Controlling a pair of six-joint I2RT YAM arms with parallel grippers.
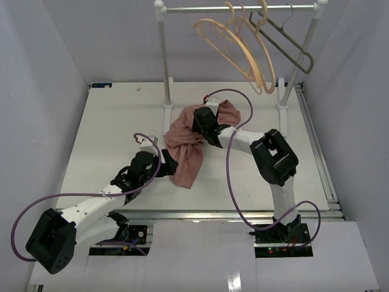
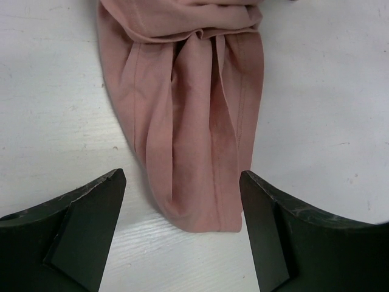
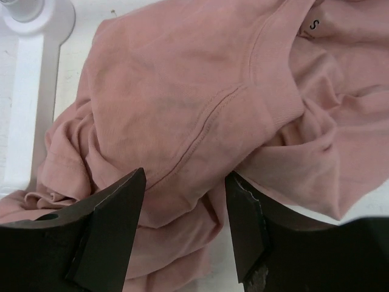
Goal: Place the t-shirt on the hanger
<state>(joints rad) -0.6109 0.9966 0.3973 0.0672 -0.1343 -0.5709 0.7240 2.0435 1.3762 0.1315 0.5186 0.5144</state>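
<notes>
On the left, the left gripper (image 2: 182, 179) lay low over the white table (image 1: 103, 134), its two dark fingers (image 2: 91, 213) standing wide apart and holding nothing. The narrow lower end of the t-shirt (image 1: 188, 146) lay flat on the table just in the gap between those fingers. As far as I could see, the cloth did not touch either of them.

The pink t-shirt itself was crumpled in a heap near the middle of the table. It was bunched and wide at the far end and drawn to a folded tail at the near end, close to the left gripper.

More to the right, the right gripper (image 3: 185, 176) was down on the wide part of the heap, beside the collar seam. Its fingers were partly apart with folds of cloth between them, and I could not tell whether they already pinched the fabric.

Behind it, the hanger (image 1: 265, 82) hung on the rail (image 1: 200, 9), well apart from the t-shirt, with a grey hanger (image 1: 298, 45) beside it on the right.
</notes>
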